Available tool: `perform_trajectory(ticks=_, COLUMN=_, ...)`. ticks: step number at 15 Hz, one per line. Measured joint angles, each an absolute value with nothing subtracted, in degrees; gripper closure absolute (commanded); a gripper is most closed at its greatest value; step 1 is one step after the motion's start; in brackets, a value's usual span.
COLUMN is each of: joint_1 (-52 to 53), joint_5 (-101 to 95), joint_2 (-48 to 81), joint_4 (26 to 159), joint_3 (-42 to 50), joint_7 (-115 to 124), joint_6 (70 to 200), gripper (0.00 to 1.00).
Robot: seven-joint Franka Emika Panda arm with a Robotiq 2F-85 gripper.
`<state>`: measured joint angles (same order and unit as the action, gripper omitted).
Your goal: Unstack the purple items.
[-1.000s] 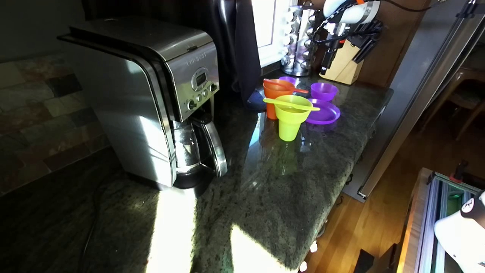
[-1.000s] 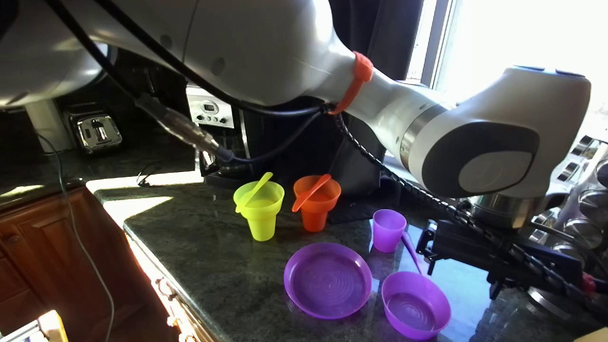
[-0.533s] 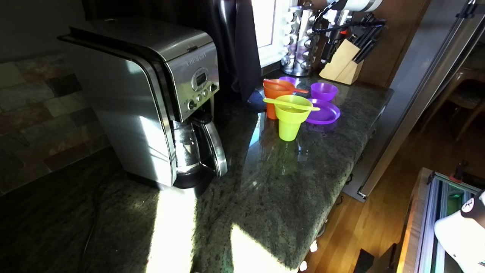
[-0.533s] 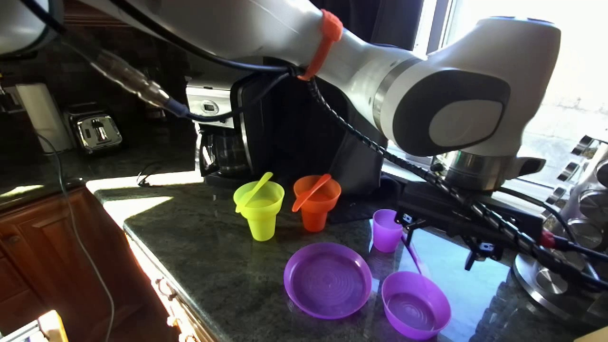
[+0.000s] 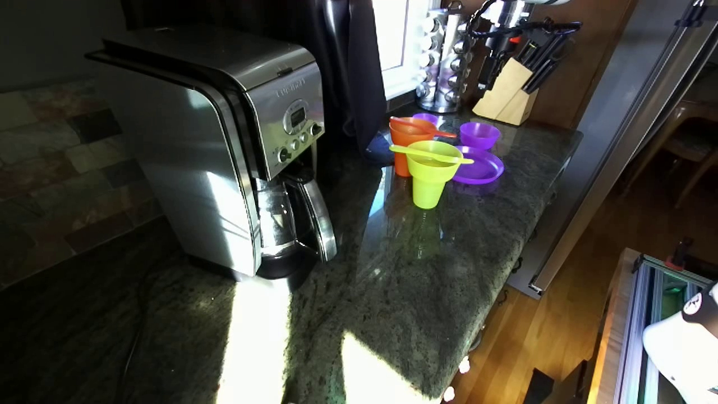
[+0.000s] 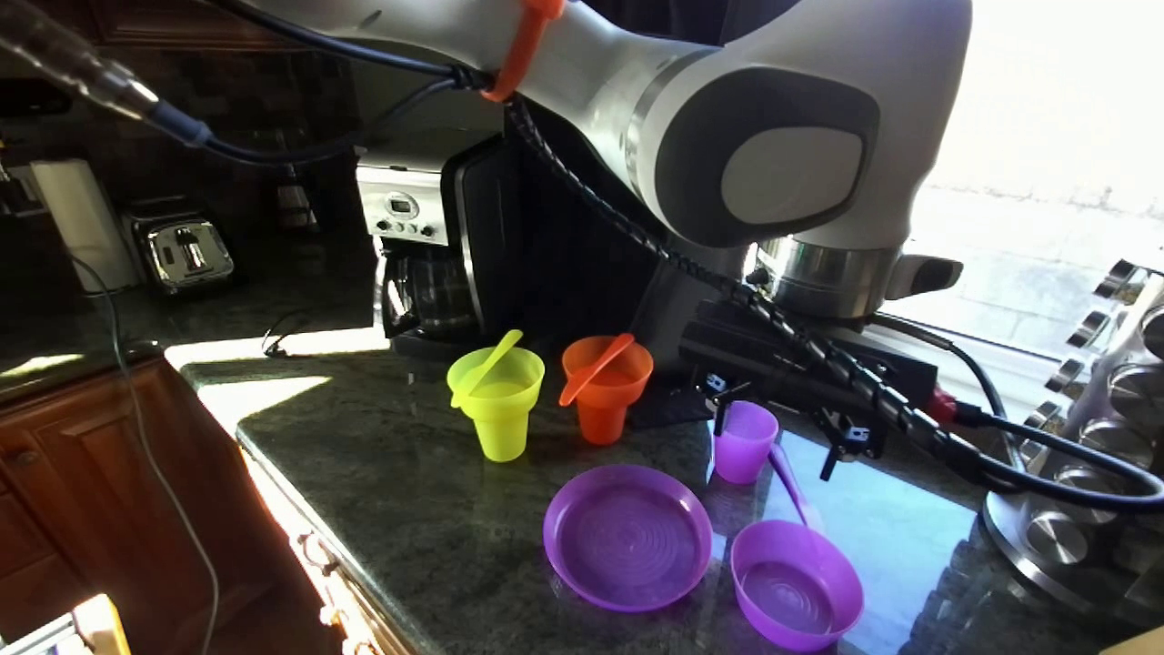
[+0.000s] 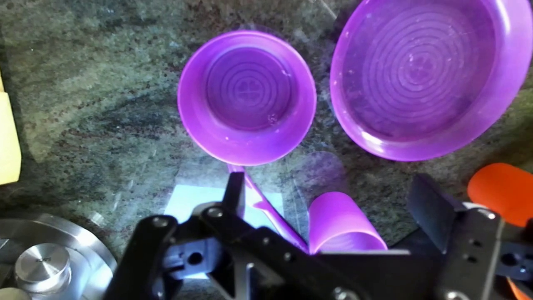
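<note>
The purple items lie apart on the dark counter. They are a wide plate [image 6: 627, 537], a bowl [image 6: 793, 587], a cup [image 6: 741, 455] standing upright, and a spoon [image 6: 793, 482] between cup and bowl. My gripper [image 7: 330, 178] is open, with nothing between its fingers. In an exterior view the gripper [image 6: 773, 446] hangs over the cup and spoon, one finger in front of the cup's rim. From the wrist, the cup [image 7: 339, 218] shows between and below the fingertips, its lower part cut off by the gripper body. The spoon's far end reaches the bowl [image 7: 247, 98].
A yellow-green funnel-shaped cup [image 6: 505, 409] and an orange one [image 6: 605, 400], each with a spoon across its rim, stand beyond the plate. A coffee maker [image 5: 286, 112] is farther along. Near the window are a spice rack [image 5: 440, 62] and a knife block [image 5: 505, 92].
In an exterior view the arm and open gripper have moved left and up in the picture, from beside the bowl to over the purple cup. The cups, plate, bowl and spoon stay put.
</note>
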<state>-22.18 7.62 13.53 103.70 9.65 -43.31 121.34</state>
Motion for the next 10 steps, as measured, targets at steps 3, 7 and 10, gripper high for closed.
perform_trajectory(ticks=3, joint_1=-21.6, joint_5=7.5, joint_2=10.7, joint_4=106.5, joint_3=10.1, joint_7=-42.5, joint_6=121.3, gripper=0.00)
perform_trajectory(ticks=7, joint_1=-20.9, joint_5=7.0, joint_2=7.6, joint_4=109.3, joint_3=10.7, joint_7=-41.1, joint_6=121.3, gripper=0.00)
perform_trajectory(ticks=10, joint_1=-20.4, joint_5=6.6, joint_2=5.9, joint_4=110.5, joint_3=11.3, joint_7=-40.1, joint_6=121.3, gripper=0.00)
